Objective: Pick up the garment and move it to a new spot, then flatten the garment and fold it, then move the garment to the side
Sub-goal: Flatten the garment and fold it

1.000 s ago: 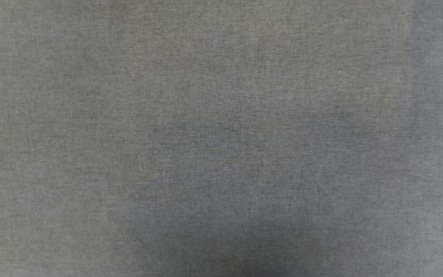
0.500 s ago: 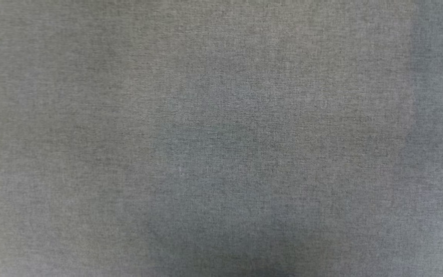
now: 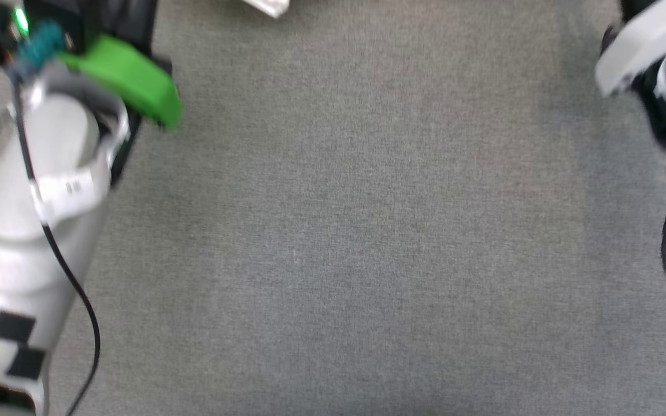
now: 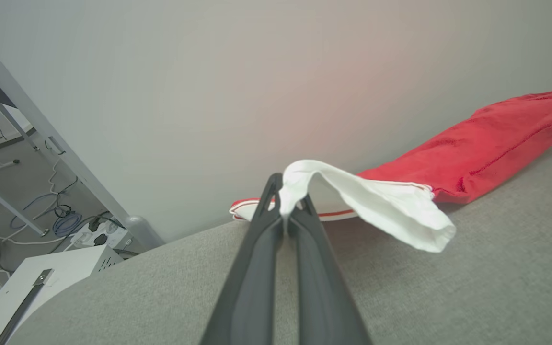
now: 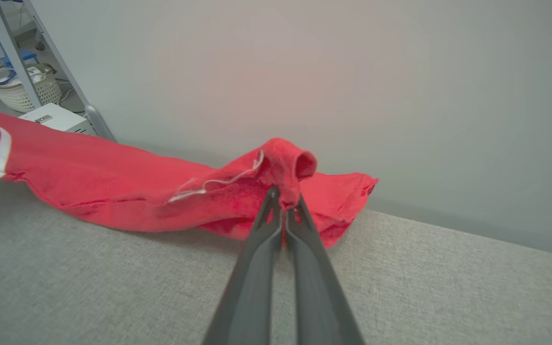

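The garment (image 4: 487, 148) is a red shirt with a white sleeve (image 4: 391, 211). It lies stretched along the far edge of the grey cloth-covered table (image 3: 356, 231). My left gripper (image 4: 285, 211) is shut on the white sleeve, which folds over its fingertips. My right gripper (image 5: 283, 206) is shut on a bunched red edge of the garment (image 5: 113, 187) at its other end. In the head view my left forearm (image 3: 26, 231) lies at the left and my right forearm (image 3: 657, 52) at the upper right.
A pale wall (image 4: 257, 72) rises just behind the table's far edge. Beyond the left end stand a metal frame leg (image 4: 65, 158), a white box (image 4: 65, 268), floor cables and a woven basket (image 5: 22, 91). A pale scrap (image 3: 269, 6) touches the head view's top edge.
The head view has shifted: before it held just grey cloth, then a black cable at the left edge. Now both forearms are in it.
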### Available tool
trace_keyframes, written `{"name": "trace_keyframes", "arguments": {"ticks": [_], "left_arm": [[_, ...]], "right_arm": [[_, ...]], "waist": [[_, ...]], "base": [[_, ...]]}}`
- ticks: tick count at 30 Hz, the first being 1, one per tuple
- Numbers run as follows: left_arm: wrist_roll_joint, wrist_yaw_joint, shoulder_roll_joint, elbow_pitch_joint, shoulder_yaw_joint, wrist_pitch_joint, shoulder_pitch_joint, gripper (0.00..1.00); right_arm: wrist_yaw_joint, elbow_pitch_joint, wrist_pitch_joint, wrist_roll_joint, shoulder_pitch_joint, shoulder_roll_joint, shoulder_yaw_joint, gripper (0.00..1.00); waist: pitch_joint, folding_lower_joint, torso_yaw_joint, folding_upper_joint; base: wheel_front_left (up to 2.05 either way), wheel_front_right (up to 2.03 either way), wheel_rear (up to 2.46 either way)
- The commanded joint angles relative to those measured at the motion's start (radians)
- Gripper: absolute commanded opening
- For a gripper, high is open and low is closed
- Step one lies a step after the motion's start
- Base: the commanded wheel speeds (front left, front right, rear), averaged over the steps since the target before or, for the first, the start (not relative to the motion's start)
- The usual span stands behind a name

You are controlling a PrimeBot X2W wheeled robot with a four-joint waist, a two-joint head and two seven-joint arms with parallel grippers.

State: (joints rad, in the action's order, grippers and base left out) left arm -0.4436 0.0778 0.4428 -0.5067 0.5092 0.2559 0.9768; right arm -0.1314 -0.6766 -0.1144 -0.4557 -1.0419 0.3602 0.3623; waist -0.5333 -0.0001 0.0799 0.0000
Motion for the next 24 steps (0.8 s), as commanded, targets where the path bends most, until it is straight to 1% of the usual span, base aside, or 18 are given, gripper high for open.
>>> {"name": "trace_keyframes", "arguments": {"ticks": [1, 6, 13, 21, 24], "left_arm": [[-0.019, -0.011, 0.010, 0.004, -0.003, 0.006, -0.063, 0.00], [-0.053, -0.036, 0.036, 0.031, -0.005, 0.003, -0.238, 0.00], [-0.108, -0.071, 0.091, 0.101, -0.016, -0.033, -0.452, 0.00], [-0.154, -0.099, 0.174, 0.282, 0.003, -0.134, -0.670, 0.00], [-0.163, -0.107, 0.193, 0.343, 0.020, -0.173, -0.726, 0.00]], "right_arm": [[0.001, 0.010, 0.006, -0.032, 0.050, 0.009, 0.016, 0.00], [0.001, 0.049, 0.038, -0.133, 0.194, 0.050, 0.086, 0.00], [0.001, 0.087, 0.033, -0.253, 0.336, 0.084, 0.124, 0.00], [0.001, 0.090, 0.045, -0.354, 0.470, 0.109, 0.151, 0.00], [0.001, 0.093, 0.057, -0.398, 0.519, 0.115, 0.147, 0.00]], "waist": [[0.094, 0.0001, 0.016, 0.0000], [0.171, 0.0001, 0.029, 0.0000], [0.260, 0.0001, 0.047, 0.0000], [0.349, 0.0001, 0.067, 0.0000], [0.382, 0.0001, 0.070, 0.0000]], "base": [[0.00, 0.00, 0.00], [0.00, 0.00, 0.00], [0.00, 0.00, 0.00], [0.00, 0.00, 0.00], [0.00, 0.00, 0.00]]}}
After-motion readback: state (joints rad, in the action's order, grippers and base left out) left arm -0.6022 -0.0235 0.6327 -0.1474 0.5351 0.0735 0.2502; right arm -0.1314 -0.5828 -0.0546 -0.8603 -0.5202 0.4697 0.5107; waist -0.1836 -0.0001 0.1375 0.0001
